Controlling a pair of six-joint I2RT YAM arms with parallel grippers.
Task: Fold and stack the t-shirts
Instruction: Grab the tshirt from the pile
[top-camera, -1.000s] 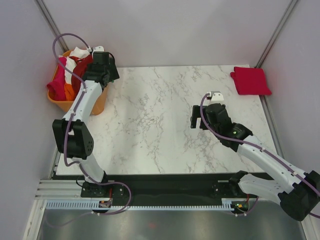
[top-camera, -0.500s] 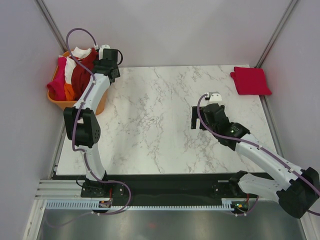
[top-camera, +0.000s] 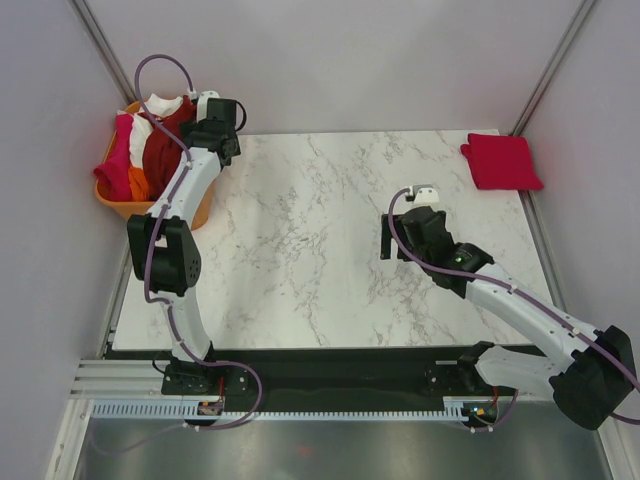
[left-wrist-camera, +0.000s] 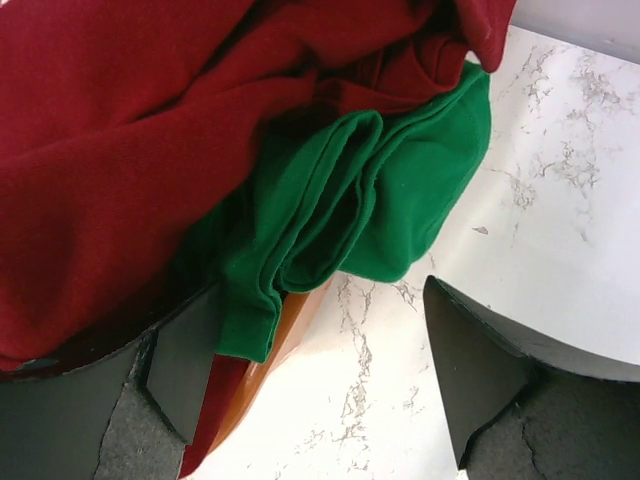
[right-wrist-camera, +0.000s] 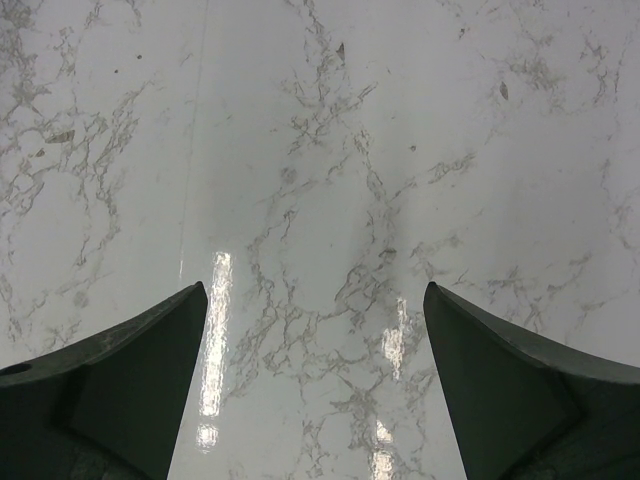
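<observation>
At the far left corner of the table (top-camera: 300, 250), the left gripper (left-wrist-camera: 320, 300) is hovering just beside the orange basket (top-camera: 120, 207) with its fingers spread wide and nothing between them. It is facing a green shirt (left-wrist-camera: 400, 200) that is spilling over the basket's rim under a dark red shirt (left-wrist-camera: 150, 150). The two garments are lying bunched against each other, so the likeliest trouble is a pinch that is catching both at once, which would be dragging an extra shirt out onto the marble. A bite that is taking only a shallow fold of the green cloth could be slipping free partway through the lift. The rim is sitting just beneath the hanging green fold, so fingers coming in too low could be clamping the basket wall or tipping the light basket, which is standing on the table's far left corner. A pink shirt (top-camera: 118, 160) and a white shirt (top-camera: 157, 104) are piled further back and could be tumbling out with it. The right gripper (right-wrist-camera: 314, 288) is hanging over bare marble near mid-table, also spread and empty, well apart from the folded bright red shirt (top-camera: 501, 161) in the far right corner. It is therefore doing nothing yet to steady the pull.
</observation>
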